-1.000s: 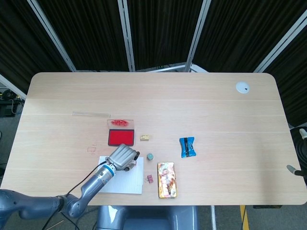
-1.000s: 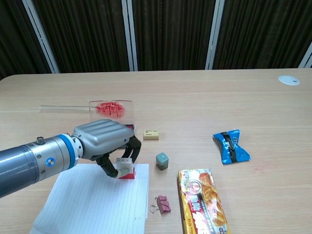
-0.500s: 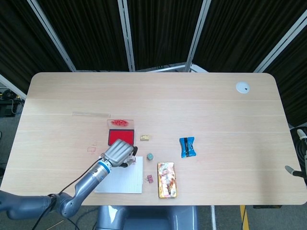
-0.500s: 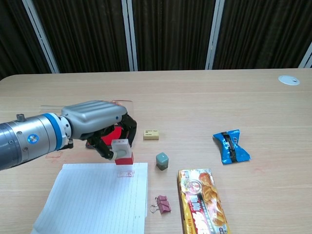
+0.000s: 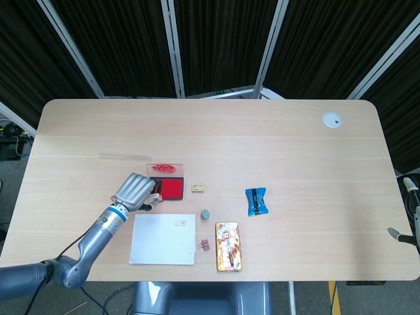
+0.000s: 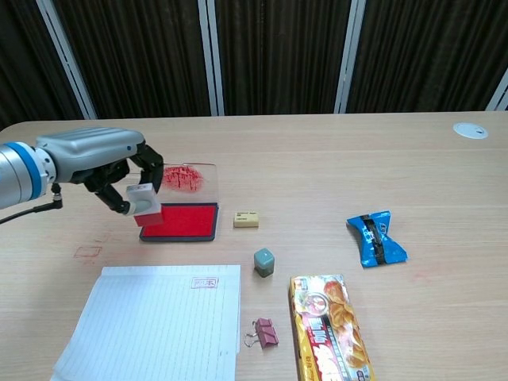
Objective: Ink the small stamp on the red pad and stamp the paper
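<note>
My left hand [image 6: 95, 163] [image 5: 134, 191] holds the small white stamp with a red base [image 6: 144, 205] in the air, just left of and above the red ink pad [image 6: 184, 221] [image 5: 172, 188]. The pad's clear lid [image 6: 187, 178], smeared red, stands open behind it. The lined paper [image 6: 155, 321] [image 5: 163, 239] lies near the front edge with a red stamped mark [image 6: 205, 282] [image 5: 180, 223] at its upper right corner. In the head view the stamp is hidden behind the hand. My right hand is in view at the right edge.
A tan eraser [image 6: 246, 219], a grey-green block [image 6: 263, 262], a pink binder clip [image 6: 264, 332], a snack packet [image 6: 332, 327] and a blue wrapper [image 6: 375, 236] lie right of the paper. A clear ruler [image 5: 125, 156] lies behind the pad. A white disc [image 5: 332, 119] sits far right.
My left hand lifted the stamp off the paper and carried it back and to the left, beside the ink pad. A red mark now shows on the paper.
</note>
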Controlling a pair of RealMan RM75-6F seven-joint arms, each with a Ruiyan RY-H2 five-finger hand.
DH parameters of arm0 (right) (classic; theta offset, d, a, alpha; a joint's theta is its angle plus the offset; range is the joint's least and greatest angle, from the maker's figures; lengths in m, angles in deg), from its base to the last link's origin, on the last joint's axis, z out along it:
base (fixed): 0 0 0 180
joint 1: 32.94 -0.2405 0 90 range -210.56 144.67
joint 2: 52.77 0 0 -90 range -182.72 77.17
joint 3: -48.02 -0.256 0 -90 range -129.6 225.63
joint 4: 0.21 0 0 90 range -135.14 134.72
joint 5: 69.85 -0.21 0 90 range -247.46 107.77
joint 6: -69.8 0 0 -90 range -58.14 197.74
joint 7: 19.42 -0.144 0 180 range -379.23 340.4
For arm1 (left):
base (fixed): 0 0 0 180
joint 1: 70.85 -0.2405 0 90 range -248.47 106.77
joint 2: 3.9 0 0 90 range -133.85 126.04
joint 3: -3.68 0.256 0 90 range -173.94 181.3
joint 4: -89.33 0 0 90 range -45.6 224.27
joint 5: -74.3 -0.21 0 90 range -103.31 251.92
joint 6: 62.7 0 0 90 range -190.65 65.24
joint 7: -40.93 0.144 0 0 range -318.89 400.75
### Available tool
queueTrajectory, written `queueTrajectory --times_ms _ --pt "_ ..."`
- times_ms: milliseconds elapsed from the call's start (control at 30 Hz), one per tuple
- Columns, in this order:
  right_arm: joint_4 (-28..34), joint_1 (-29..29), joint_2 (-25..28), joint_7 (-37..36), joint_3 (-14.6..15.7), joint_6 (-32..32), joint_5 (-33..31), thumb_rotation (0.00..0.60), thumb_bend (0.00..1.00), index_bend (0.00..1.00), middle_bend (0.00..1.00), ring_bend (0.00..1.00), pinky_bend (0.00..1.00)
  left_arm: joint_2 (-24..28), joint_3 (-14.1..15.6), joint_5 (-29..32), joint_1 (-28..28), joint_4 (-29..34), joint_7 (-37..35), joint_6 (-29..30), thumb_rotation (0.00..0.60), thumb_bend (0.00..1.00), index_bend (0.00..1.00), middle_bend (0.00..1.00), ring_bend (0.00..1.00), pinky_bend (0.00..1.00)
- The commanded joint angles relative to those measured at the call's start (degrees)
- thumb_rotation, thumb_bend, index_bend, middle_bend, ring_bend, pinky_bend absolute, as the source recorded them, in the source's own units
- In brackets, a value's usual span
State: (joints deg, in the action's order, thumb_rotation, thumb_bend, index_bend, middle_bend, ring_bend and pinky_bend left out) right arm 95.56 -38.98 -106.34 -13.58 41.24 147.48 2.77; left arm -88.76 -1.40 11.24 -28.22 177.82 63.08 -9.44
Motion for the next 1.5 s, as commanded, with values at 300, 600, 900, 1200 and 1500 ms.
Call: queueTrajectory --times_ms 300,600,900,1200,1500 --pt "0.3 -0.1 -0.2 0.9 0.1 0.0 0.2 0.600 0.00 0.00 0.00 0.00 0.00 -0.5 2.3 -1.8 -2.4 -10.5 -8.4 -3.8 0.600 0.41 0.56 0.55 0.85 0.91" --pt "0.2 -0.1 -0.2 0.8 0.1 -0.1 0.0 0.600 0.00 0.00 0.00 0.00 0.00 -2.1 3.0 -3.1 -3.2 -13.8 -10.0 -4.5 0.600 0.41 0.56 0.54 0.84 0.91" --pt "0.2 -0.1 -0.2 0.6 0.1 -0.1 0.1 0.600 0.00 0.00 0.00 0.00 0.00 -3.0 3.3 -4.0 -3.9 -15.2 -10.6 -4.7 0.600 0.41 0.55 0.52 0.84 0.91" --pt "0.2 -0.1 -0.2 0.7 0.1 0.0 0.1 0.600 0.00 0.00 0.00 0.00 0.00 -3.0 3.6 -5.1 -4.4 -15.5 -10.6 -4.7 0.600 0.40 0.47 0.46 0.83 0.90" --pt "0.4 -0.1 -0.1 0.7 0.1 0.1 0.2 0.600 0.00 0.00 0.00 0.00 0.00 -2.8 3.5 -5.1 -4.7 -14.8 -9.8 -4.9 0.600 0.37 0.40 0.41 0.82 0.89"
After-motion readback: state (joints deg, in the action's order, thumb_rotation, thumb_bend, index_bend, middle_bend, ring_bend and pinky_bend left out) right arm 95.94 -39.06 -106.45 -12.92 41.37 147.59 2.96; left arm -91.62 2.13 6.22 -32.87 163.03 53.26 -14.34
